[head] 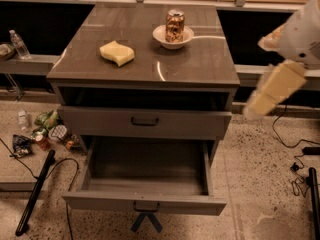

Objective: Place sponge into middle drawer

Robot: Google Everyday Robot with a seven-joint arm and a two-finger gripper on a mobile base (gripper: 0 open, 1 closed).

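Observation:
The pale yellow sponge (116, 53) lies on the left part of the grey cabinet top (200, 64). The middle drawer (145, 201) is pulled out wide and its box holds nothing. The like drawer above it (145, 121) is shut. My arm (277, 86) shows as a white and cream link at the right, beside the cabinet and well away from the sponge. My gripper itself is in view.
A white bowl with a can (173, 33) stands on the cabinet top, right of the sponge. Bottles and snack packets (47, 131) litter the floor at the left. A black pole (35, 191) and cables (295, 149) lie on the floor.

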